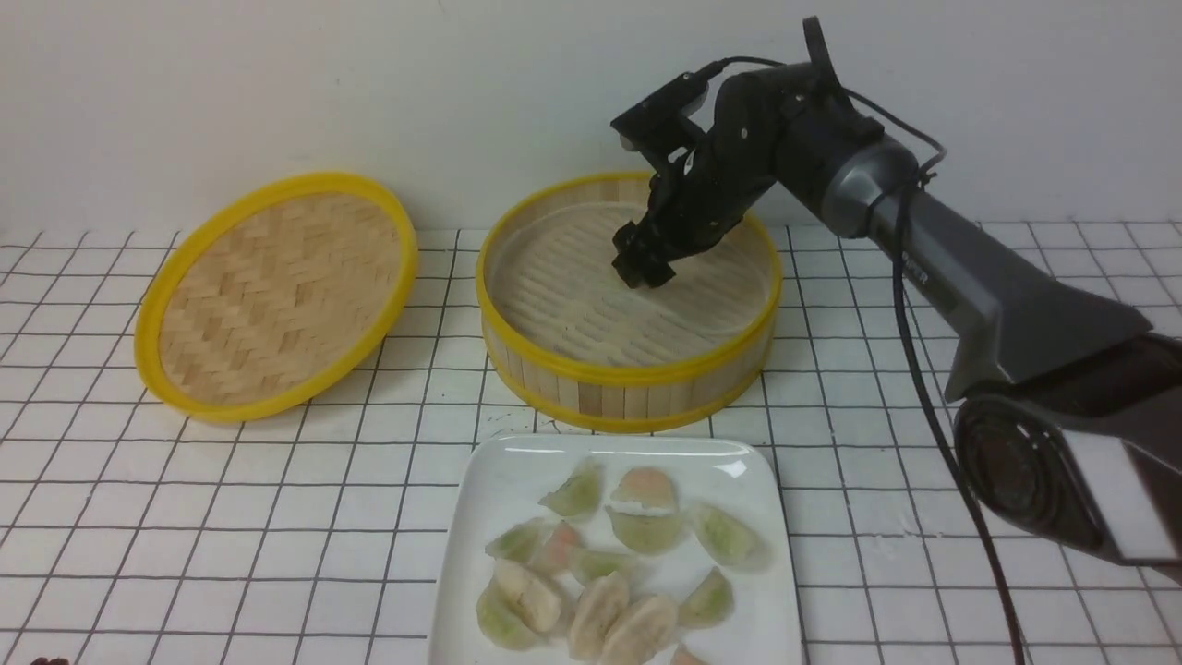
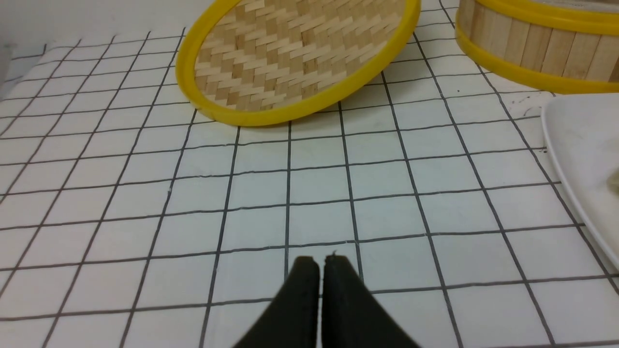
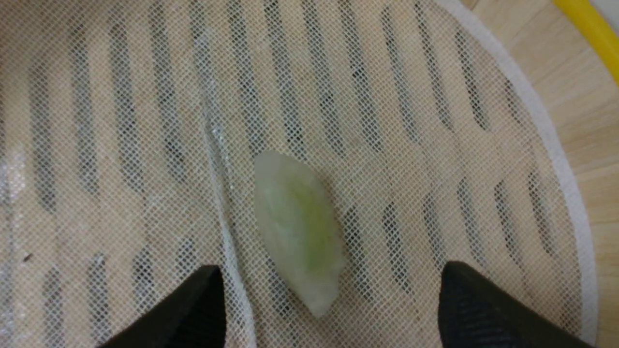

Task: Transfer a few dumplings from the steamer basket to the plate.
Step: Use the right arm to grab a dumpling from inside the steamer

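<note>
The basket (image 1: 628, 374), bamboo slats with yellow rims, holds one pale green crescent dumpling (image 3: 297, 232) on a white mesh liner (image 3: 145, 96). The right gripper (image 1: 639, 268) hangs inside it, jaws wide apart on either side of that dumpling, gripping nothing. The glossy white plate (image 1: 480, 517) carries a heap of translucent green and pinkish dumplings (image 1: 646, 531). The left gripper (image 2: 319, 263) is closed and empty over the checked cloth (image 2: 145, 217), near the woven lid (image 2: 290, 53).

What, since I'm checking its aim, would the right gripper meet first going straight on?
Probably the green dumpling: it lies on the mesh liner in the basket, in line with the open right gripper. How far off it is remains unclear.
</note>
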Motion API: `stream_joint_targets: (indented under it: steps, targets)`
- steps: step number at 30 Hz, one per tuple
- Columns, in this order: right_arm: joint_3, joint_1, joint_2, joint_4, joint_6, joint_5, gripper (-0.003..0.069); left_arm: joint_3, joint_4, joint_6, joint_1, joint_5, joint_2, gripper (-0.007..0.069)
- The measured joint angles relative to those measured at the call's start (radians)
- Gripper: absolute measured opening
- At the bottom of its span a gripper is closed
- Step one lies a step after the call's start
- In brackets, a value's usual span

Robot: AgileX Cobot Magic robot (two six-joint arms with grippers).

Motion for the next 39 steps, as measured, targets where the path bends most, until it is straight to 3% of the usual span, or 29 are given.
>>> stream_joint_targets:
  steps: [9,12,19,21,30,39]
  targets:
    - [0.0,-0.001,0.035,0.062,-0.095,-0.03,0.052,0.0,0.0,0.0,0.0,0.0,0.0,-0.0006]
    - [0.0,-0.002,0.036,0.077,-0.113,-0.029,0.0453,0.0,0.0,0.0,0.0,0.0,0.0,-0.0006]
    - [0.0,-0.002,0.038,0.112,-0.128,0.007,0.01,0.0,0.0,0.0,0.0,0.0,0.0,-0.0006]
    - [-0.004,-0.002,0.036,0.11,-0.109,0.015,0.0046,0.0,0.0,0.0,0.0,0.0,0.0,-0.0006]
    - [-0.115,-0.002,0.028,0.106,-0.029,0.162,0.0006,0.0,0.0,0.0,0.0,0.0,0.0,-0.0006]
    - [-0.14,-0.002,0.009,0.04,0.118,0.171,0.0006,0.0,0.0,0.0,0.0,0.0,0.0,-0.0006]
